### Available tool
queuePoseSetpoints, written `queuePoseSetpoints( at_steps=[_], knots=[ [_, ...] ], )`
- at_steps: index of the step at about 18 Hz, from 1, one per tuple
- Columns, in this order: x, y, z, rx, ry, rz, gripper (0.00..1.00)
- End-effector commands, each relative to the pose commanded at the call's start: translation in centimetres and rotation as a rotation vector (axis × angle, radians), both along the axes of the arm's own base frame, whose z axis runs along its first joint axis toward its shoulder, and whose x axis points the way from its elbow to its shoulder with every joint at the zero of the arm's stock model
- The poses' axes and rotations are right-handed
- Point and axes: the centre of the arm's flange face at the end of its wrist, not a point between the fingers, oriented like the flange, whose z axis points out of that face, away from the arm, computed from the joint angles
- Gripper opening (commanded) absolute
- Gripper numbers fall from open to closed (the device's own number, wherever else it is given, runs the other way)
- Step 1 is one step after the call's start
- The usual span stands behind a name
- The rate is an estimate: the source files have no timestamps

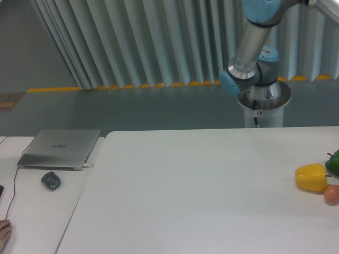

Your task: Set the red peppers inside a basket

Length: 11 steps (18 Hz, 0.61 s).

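The red peppers and the basket are out of view. Only the arm's base and lower links (252,58) show at the back right, rising past the top edge of the frame; the gripper itself is not in view. On the white table (201,190) at the right edge lie a yellow bell pepper (311,177), part of a green pepper (333,163) and a small orange-pink round fruit (332,194).
A closed silver laptop (60,148) and a dark mouse (51,181) sit on the left table, with a cable running toward the front. A person's hand (3,233) shows at the bottom left corner. Ribbed grey panels stand behind the tables.
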Motion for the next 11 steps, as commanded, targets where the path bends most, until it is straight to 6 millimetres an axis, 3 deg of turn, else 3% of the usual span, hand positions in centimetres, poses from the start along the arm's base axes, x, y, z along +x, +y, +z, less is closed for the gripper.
queuePoseSetpoints(
  at_steps=[4,7,11],
  knots=[
    [4.9,1.9,0.4,-0.029,-0.082,-0.06,1.0],
    [8.4,3.2,2.1,-0.065,-0.142,-0.104,1.0],
    [11.3,4.8,3.5,-0.117,-0.17,-0.153,1.0]
  ],
)
